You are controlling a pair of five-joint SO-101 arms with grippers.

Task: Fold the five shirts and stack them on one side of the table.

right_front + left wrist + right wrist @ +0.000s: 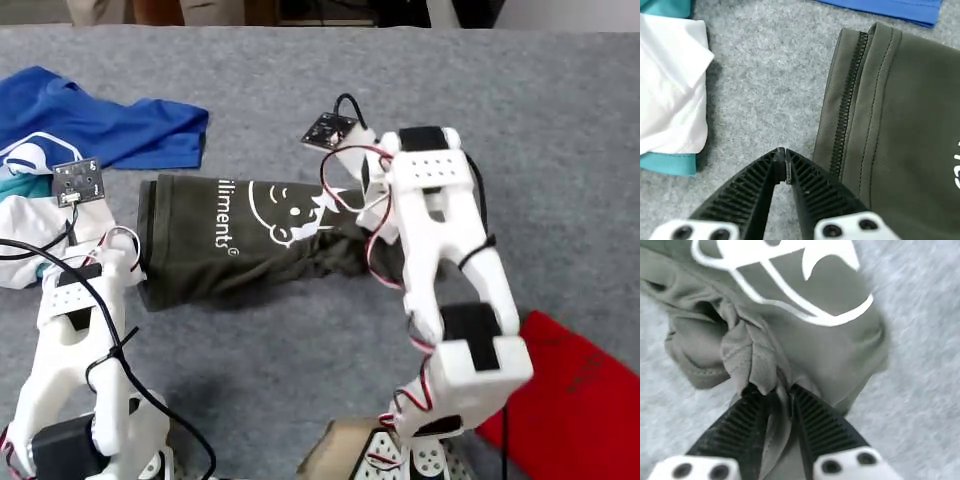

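Pinching just a bunched wad of the olive shirt (235, 245) lying on the desk (560, 120), the right pincer (776, 394) may drag the fold askew, since the left pincer (781, 157), pressed together empty beside its hem, anchors nothing.

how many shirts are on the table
5: crumpled blue fabric shirt far left; teal shirt, mostly covered, and white shirt just nearer; dark olive printed shirt mid-table, pinched by the right hand; red shirt at the near right edge. Teal may belong to the white.
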